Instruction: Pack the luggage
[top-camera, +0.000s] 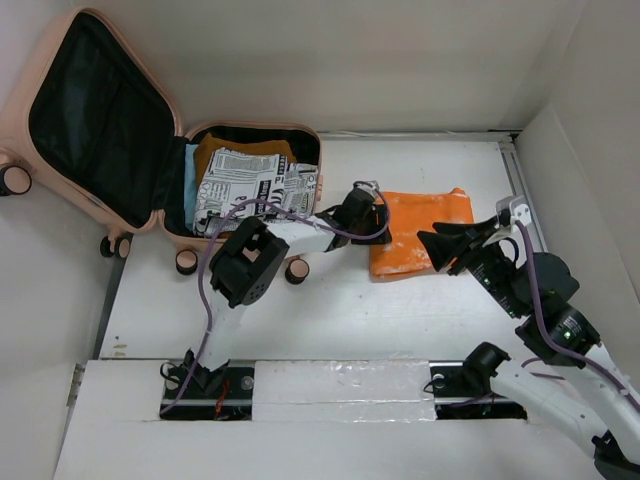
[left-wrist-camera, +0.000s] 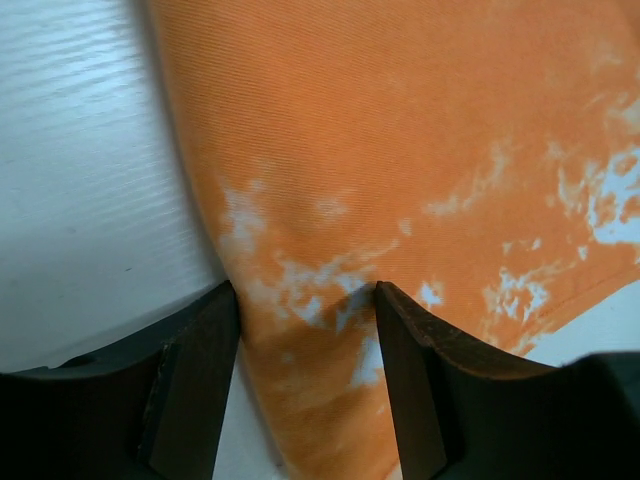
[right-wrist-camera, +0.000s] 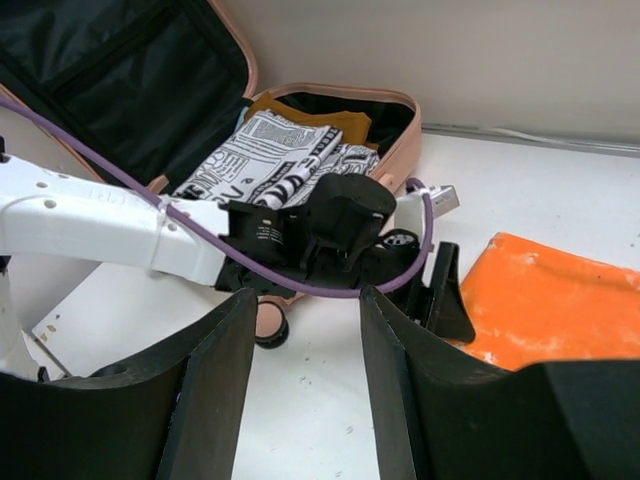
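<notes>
The left tool (left-wrist-camera: 305, 298) stands open, its two dark fingers pointing down at the near edge of a flat, folded orange cloth (left-wrist-camera: 400, 150) with pale blotches. One finger sits right at the cloth's nine o'clock border and the other is over the fabric. Nothing is pinched between them. The cloth lies spread on the white tabletop (top-camera: 350, 320).

From the overhead view, the right tool (top-camera: 437, 248) waits over the three o'clock side of the orange cloth. Its jaws are apart and empty, and it faces the cloth and the left arm.

Further out, at ten o'clock of the tabletop, the pale peach-pink hard-shell suitcase (top-camera: 300, 131) lies open. Its black-lined lid leans back toward eleven o'clock, and its small caster wheels face six o'clock. Inside the lower shell are a black-and-white newsprint-patterned cloth (top-camera: 250, 180) and a mustard-brown cloth (top-camera: 215, 150) at its twelve o'clock side.

The step in hand looks like taking hold of the orange cloth to carry it into the suitcase. To do it well, the left tool should press down until both fingers bear on the tabletop. It should then close slowly, so the folded layers bunch up between the pads and do not slide out flat. A bite slightly inside the border, toward three o'clock, would catch every layer. The lift should go high enough to clear the suitcase rim and wheels, with the cloth released over the newsprint-patterned cloth
</notes>
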